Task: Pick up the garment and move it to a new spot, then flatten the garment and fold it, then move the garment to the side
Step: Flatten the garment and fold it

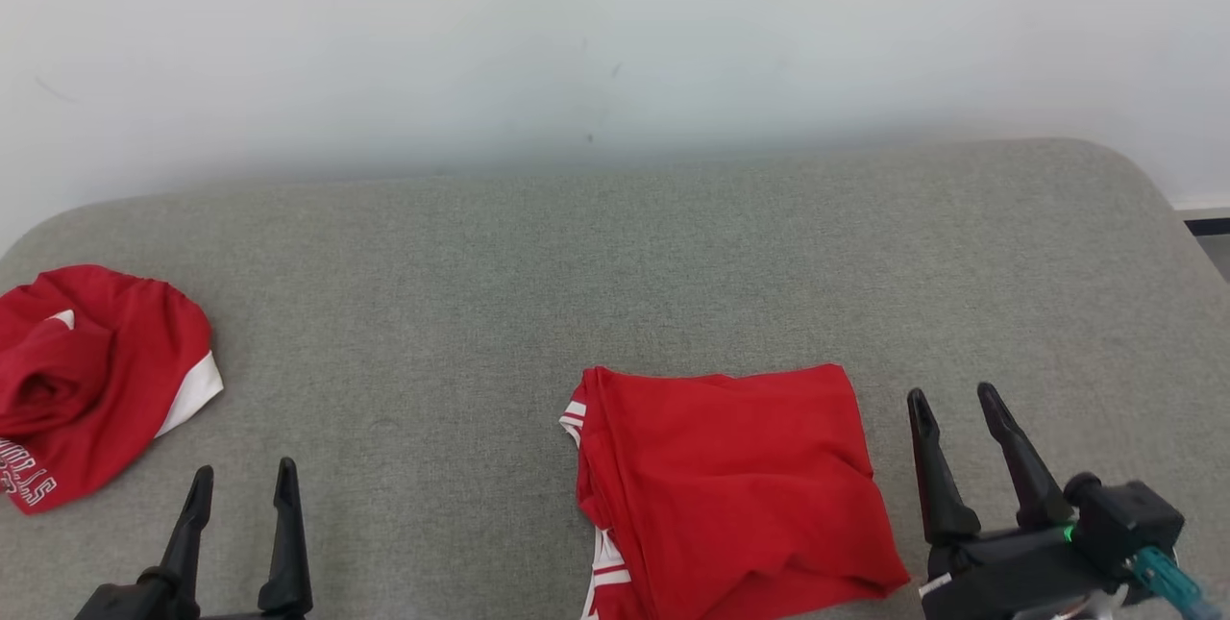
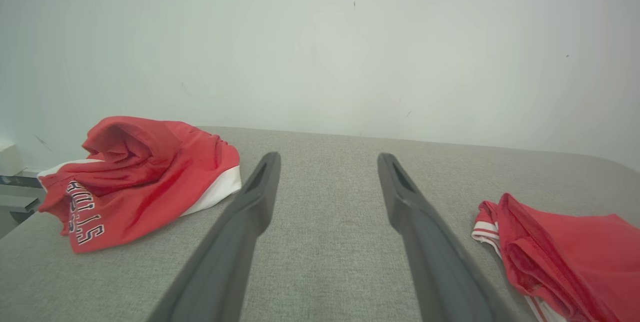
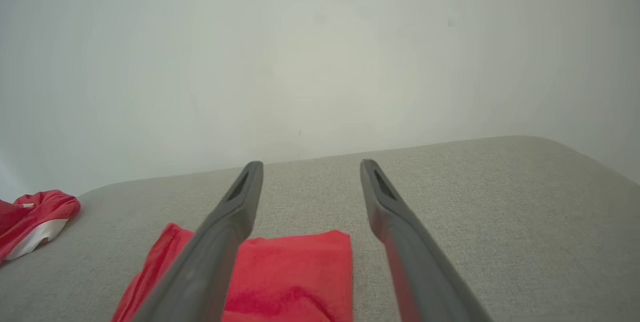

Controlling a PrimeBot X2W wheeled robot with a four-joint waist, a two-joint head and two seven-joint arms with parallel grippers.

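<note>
The folded red garment [image 1: 730, 485] lies flat on the grey cloth-covered counter [image 1: 615, 255], just to the left of the right gripper [image 1: 953, 396] and not touching it. That gripper's fingers are spread wide and hold nothing. The left gripper [image 1: 243, 469], also spread wide and empty, sits well apart on the garment's other side. The garment's white-striped edge faces the left gripper and its plain folded edge faces the right one. Its long axis seems to run away from the robot, though the near end is cut off. A crumpled red jersey [image 1: 96, 380] lies beyond the left gripper, further left.
</note>
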